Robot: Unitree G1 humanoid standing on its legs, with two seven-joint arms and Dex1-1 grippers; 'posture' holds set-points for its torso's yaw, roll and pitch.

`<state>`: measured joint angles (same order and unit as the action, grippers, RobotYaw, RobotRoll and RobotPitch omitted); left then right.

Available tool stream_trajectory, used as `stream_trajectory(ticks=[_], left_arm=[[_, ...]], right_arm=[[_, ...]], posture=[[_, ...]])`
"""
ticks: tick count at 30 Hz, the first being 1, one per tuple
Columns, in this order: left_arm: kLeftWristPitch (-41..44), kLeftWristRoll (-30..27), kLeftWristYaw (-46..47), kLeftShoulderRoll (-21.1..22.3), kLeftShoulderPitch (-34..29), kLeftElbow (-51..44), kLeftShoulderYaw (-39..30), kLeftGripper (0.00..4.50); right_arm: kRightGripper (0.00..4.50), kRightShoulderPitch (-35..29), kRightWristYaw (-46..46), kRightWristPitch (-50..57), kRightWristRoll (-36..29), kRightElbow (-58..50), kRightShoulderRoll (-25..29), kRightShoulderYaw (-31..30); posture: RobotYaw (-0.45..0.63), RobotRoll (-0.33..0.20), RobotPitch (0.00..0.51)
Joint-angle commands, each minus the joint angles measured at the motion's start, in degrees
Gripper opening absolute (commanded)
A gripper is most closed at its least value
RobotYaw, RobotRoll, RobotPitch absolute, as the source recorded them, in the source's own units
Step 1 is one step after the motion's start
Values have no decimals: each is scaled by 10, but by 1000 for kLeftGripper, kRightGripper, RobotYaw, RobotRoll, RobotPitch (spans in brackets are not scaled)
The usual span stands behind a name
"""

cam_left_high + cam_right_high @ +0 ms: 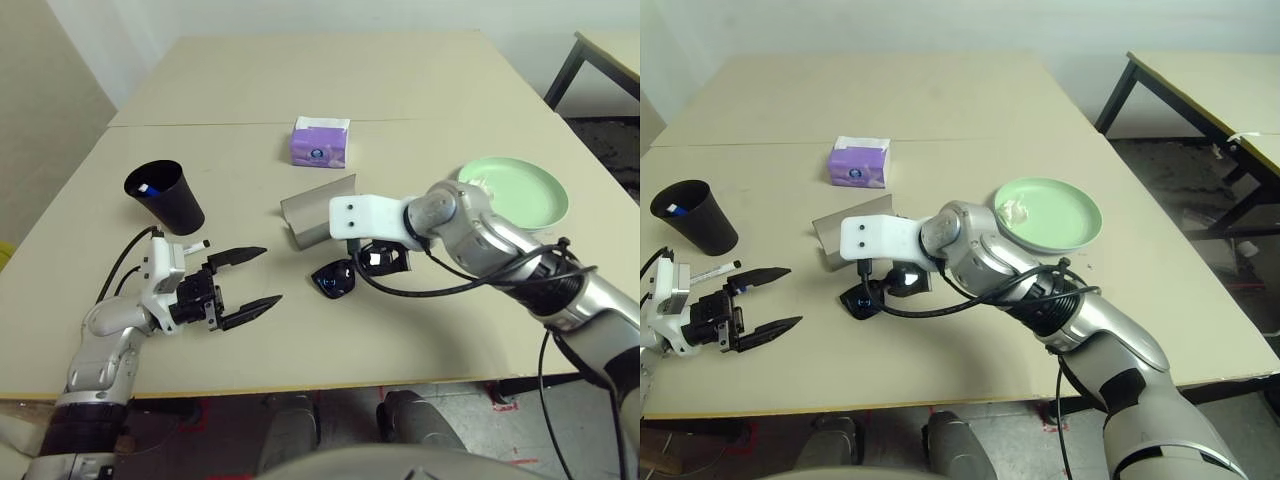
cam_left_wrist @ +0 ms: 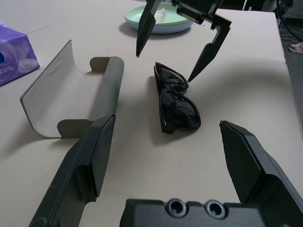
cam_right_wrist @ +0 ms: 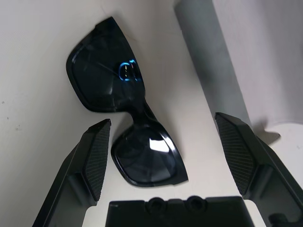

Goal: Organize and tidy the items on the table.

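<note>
- Head views: black plastic sunglasses [image 1: 338,277] lie folded on the large beige matte tabletop [image 1: 420,330], just beside the grey oblong glasses case [image 1: 312,212], which stands flipped open, presumably so the glasses can go in. The right gripper [image 2: 177,52] hangs right over them, tilted steeply down. The left gripper [image 1: 245,283] hovers level near the front edge, fingers spread wide and empty, apparently waiting well apart from the glasses. A black round cup [image 1: 166,195] holds a blue-capped marker; a second white marker with a black cap [image 1: 713,271] lies on the table between cup and left hand. The pale green round plate [image 1: 540,200] carries a crumpled white tissue [image 1: 1015,210]; a purple tissue box [image 1: 320,142] stands farther back.
- Left wrist view: the right gripper's pointed fingers straddle the glasses' far lens, wide apart, touching nothing that I can see.
- Right wrist view: the same fingers frame the near lens with the case's rolled edge alongside, a stance that looks ready for a pinch.
</note>
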<state>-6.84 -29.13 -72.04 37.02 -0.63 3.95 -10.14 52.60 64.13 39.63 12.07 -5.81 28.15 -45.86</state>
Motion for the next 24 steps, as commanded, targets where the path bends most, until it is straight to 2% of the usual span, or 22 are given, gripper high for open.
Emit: stream_trajectory(ticks=[1,11,24], left_arm=[[-8,8,0,-3,-6,-2,5,4500],[-7,8,5,-4,-3,-2,8,4500],[-7,7,10,-6,-11,-10,9,4500]], right_arm=[[4484,-12,3,-16,10,17,-11,-9],[4484,-40,9,-52,28,38,-14,-6],[4484,-38,19,-71,38,51,-29,5]], posture=[[-58,0,87],[-62,0,90],[-58,0,93]])
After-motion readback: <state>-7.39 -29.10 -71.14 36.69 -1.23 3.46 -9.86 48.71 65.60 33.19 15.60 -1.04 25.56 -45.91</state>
